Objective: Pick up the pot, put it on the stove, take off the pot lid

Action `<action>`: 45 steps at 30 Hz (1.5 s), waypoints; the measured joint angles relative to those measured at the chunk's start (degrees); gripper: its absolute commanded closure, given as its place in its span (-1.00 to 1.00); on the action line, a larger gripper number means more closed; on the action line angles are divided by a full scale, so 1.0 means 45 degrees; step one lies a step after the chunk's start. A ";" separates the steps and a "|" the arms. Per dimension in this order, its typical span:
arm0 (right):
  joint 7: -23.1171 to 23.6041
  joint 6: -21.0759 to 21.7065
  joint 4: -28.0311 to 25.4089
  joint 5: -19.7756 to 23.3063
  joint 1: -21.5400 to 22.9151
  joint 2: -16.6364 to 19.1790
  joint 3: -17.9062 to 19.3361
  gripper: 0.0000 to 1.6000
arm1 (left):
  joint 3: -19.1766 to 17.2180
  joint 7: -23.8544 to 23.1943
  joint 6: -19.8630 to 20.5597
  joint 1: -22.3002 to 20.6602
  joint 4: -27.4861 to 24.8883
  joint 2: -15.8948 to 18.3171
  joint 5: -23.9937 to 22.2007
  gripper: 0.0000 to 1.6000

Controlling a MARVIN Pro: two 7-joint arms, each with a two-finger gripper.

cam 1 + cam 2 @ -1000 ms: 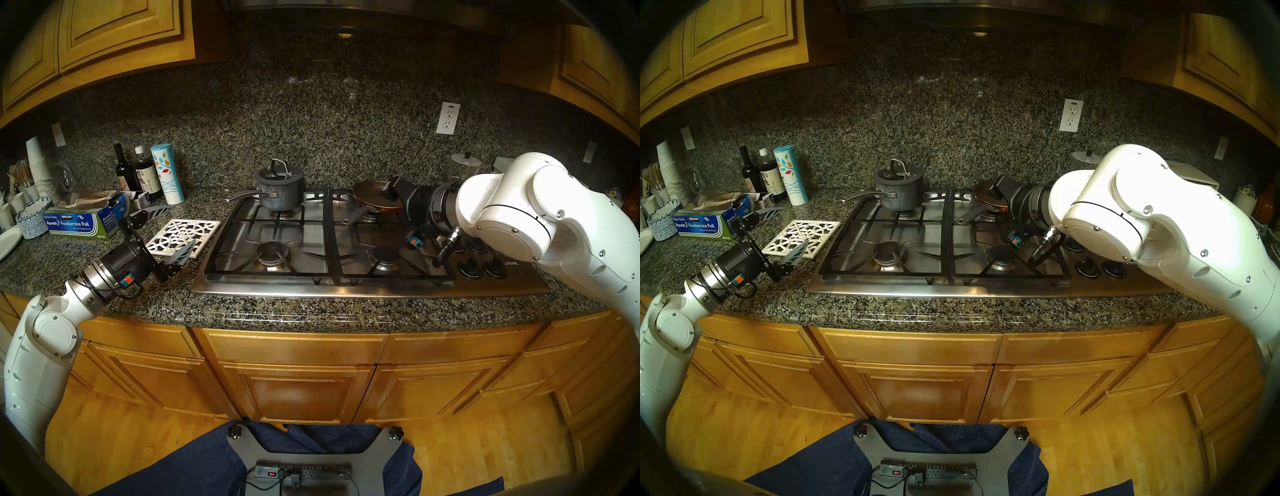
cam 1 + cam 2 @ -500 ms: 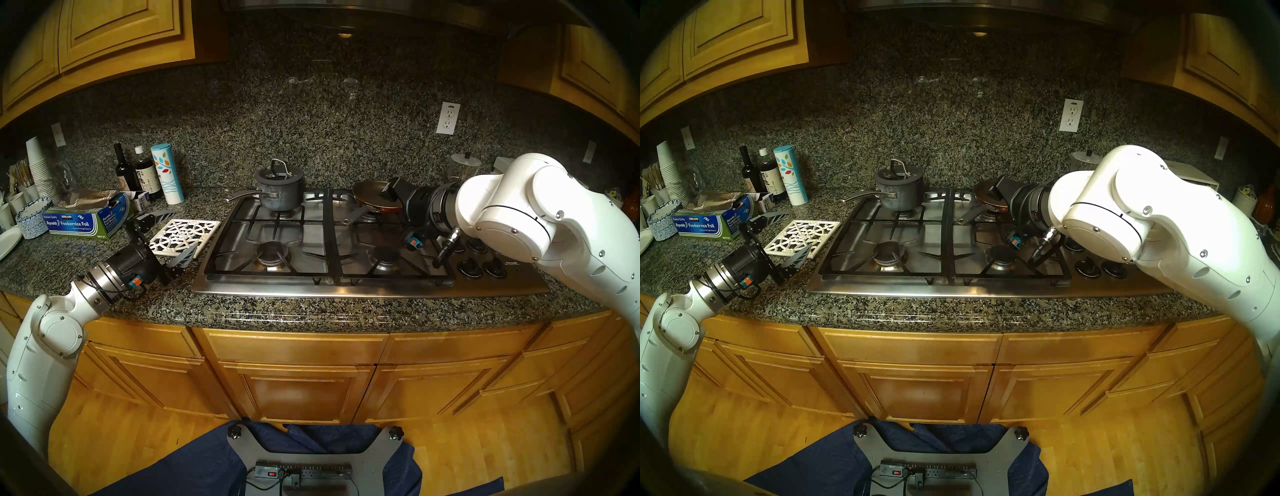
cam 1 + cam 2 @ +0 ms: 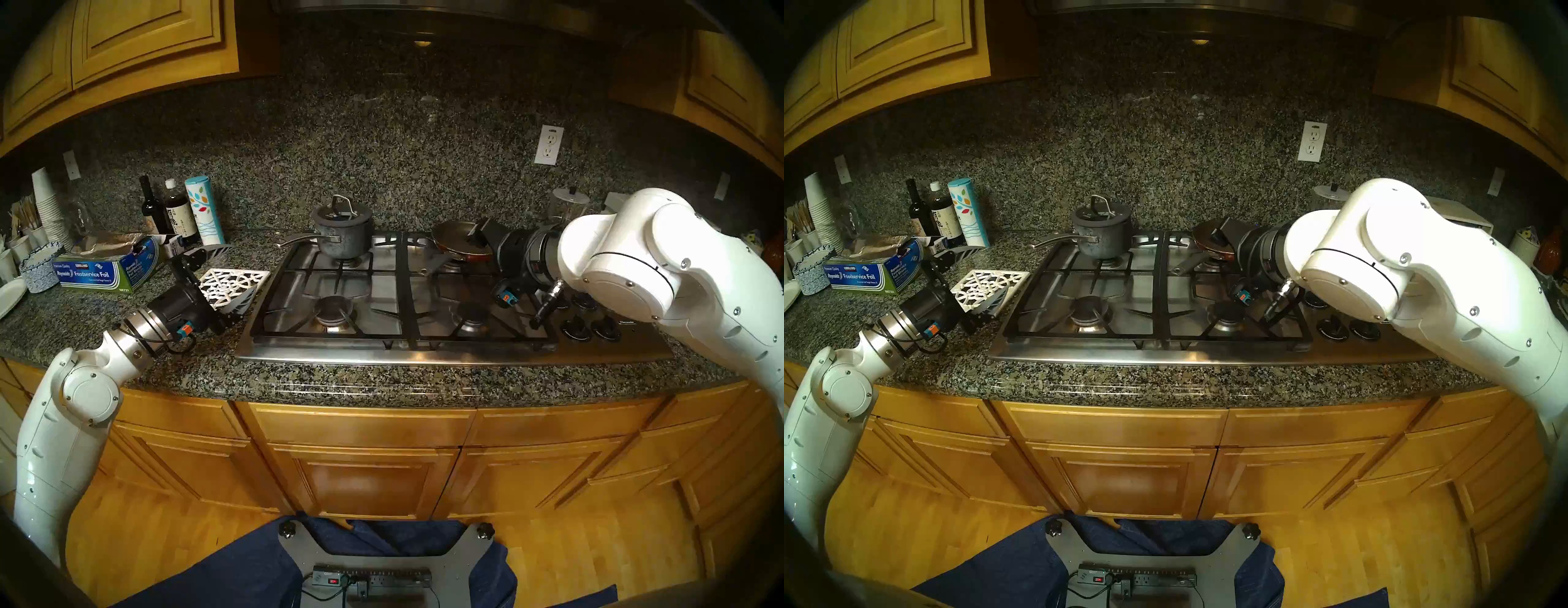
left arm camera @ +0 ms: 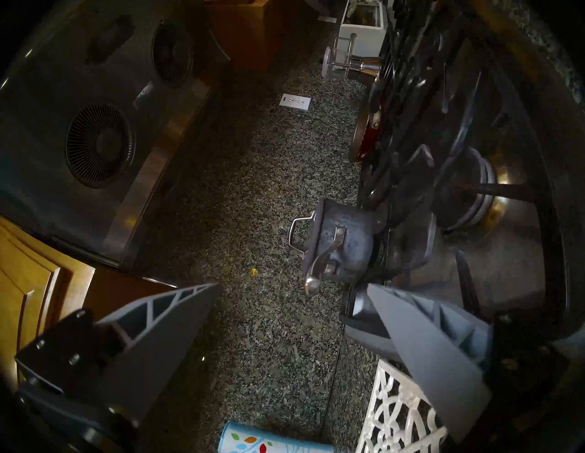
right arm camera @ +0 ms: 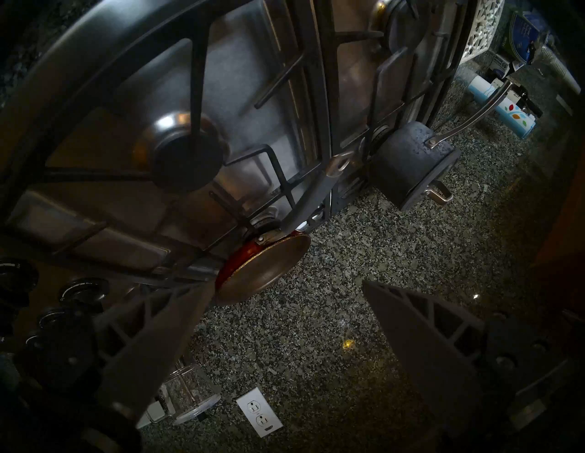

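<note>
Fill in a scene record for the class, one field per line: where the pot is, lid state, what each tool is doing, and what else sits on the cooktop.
Pot: the pot stands on the stove's back-left burner, handle pointing left.
Lid: the pot lid is on the pot, not yet removed.
Left tool: the left tool is open, empty, over the white trivet.
Right tool: the right tool is open, empty, beside the frying pan.
Other cookware: frying pan on the back-right burner.

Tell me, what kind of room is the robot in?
A home kitchen, most likely. There is a gas stove with a pot on a back burner, set into a granite counter, with wooden cabinets underneath.
</note>
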 measured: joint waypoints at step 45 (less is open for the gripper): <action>0.0000 0.0000 -0.0003 0.0011 0.0001 0.0005 -0.0051 -1.00 | 0.4292 0.0469 0.3592 -0.4364 0.1599 -0.0431 0.2252 -1.00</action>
